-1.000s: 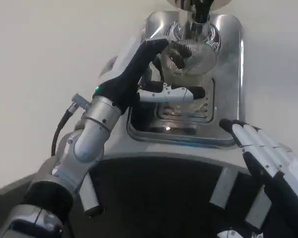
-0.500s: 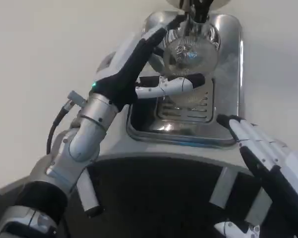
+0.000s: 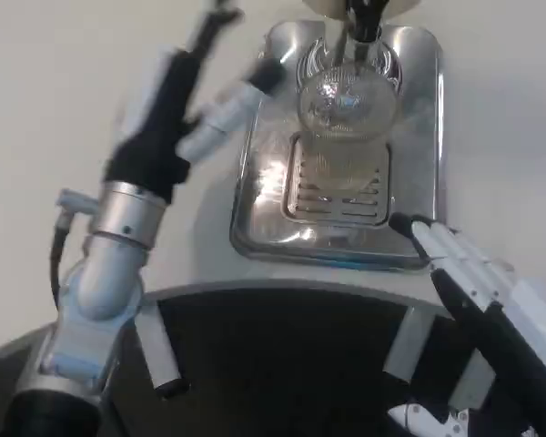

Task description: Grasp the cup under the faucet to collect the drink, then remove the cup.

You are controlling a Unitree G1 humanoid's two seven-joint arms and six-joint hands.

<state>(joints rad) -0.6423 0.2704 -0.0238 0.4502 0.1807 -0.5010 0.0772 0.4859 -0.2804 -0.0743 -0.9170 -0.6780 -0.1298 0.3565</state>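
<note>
Cup point(image 3: 344, 114) is sitting on the shiny metal tray point(image 3: 419, 182), right under the faucet point(image 3: 359, 23) at the top of the picture. The cup is clear and round, and light is shining through it. It is resting at the top end of the grate point(image 3: 337, 187), which is a patch of thin slots in the middle of the tray. The left hand point(image 3: 196, 91) is hanging in the air to the left of the cup, apart from it and not touching it. This hand is looking blurry, with its fingers point(image 3: 241, 96) spreading apart and holding nothing, one white finger pointing toward the tray's left edge. Its back is black and white, and the silver arm point(image 3: 109, 264) below it is round and smooth. The right hand point(image 3: 478, 282) is lying low at the bottom right, near the tray's front corner and well away from the cup. Its long white and black fingers are lying straight and close side by side, gripping nothing. The tray is silver and bright like a mirror, with rounded corners and a raised rim. It is sitting on the white table point(image 3: 55, 109), which is looking plain and smooth.
</note>
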